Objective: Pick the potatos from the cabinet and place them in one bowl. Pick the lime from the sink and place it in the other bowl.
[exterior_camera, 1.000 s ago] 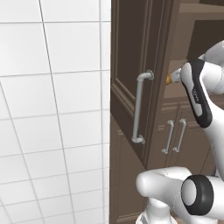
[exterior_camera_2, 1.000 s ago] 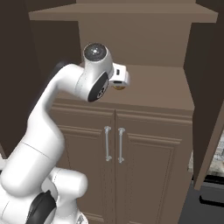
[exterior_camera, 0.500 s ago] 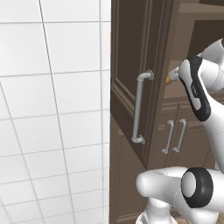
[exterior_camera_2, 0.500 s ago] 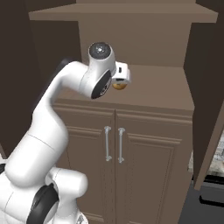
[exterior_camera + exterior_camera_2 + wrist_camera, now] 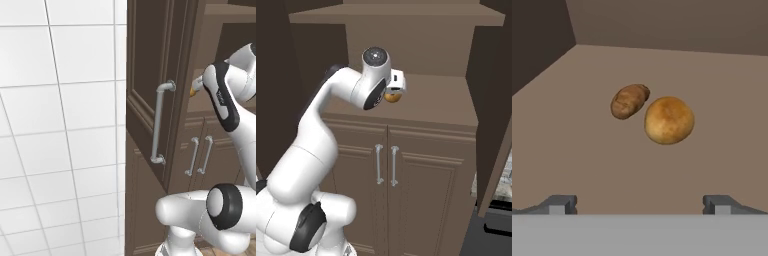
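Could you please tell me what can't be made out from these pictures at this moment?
- Right base view: the arm's hand covers most of one potato, and the second.
- Left base view: the open cabinet door and arm hide the shelf.
- Hand view: the open gripper is cut off at the fingertips.

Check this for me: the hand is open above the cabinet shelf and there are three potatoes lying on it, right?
Not three. The hand view shows two potatoes on the cabinet shelf: a rounder golden one and a darker oval one. The hand is indeed open.
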Tool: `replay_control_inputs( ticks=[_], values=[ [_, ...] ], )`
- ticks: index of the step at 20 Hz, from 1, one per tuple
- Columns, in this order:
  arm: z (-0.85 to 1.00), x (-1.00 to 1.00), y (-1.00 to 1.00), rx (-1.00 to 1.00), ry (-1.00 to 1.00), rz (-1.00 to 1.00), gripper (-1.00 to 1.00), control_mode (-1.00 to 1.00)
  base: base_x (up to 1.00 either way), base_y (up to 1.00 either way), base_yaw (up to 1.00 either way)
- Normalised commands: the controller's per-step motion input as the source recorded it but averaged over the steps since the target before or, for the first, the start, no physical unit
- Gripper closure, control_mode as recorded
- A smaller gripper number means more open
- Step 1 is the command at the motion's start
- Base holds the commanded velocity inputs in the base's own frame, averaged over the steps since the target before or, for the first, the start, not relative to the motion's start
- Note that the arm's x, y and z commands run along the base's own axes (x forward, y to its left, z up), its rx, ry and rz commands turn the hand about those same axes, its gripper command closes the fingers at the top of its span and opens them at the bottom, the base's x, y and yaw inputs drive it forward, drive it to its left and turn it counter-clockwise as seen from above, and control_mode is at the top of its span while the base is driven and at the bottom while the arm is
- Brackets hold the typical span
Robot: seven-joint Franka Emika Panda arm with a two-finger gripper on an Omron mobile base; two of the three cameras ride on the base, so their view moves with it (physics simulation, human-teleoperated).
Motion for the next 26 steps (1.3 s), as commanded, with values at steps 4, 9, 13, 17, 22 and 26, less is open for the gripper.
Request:
replay_control_inputs(
  ticks=[4,9,13,17,22,26],
  values=[
    [-0.09,0.02,0.0,0.0,0.0,0.04,-1.0,-1.0,0.0,0.0,0.0],
    [-0.2,0.0,0.0,0.0,0.0,0.03,-1.0,-1.0,0.0,0.0,0.0],
    [-0.21,0.0,0.0,0.0,0.0,0.02,-1.0,-1.0,0.0,0.0,0.0],
    [-0.06,0.05,0.0,0.0,0.0,0.0,-1.0,-1.0,0.0,0.0,0.0],
    [0.0,0.08,0.0,0.0,0.0,0.0,-1.0,-1.0,0.0,0.0,0.0],
    [0.0,0.13,0.0,0.0,0.0,0.0,-1.0,-1.0,0.0,0.0,0.0]
  ],
)
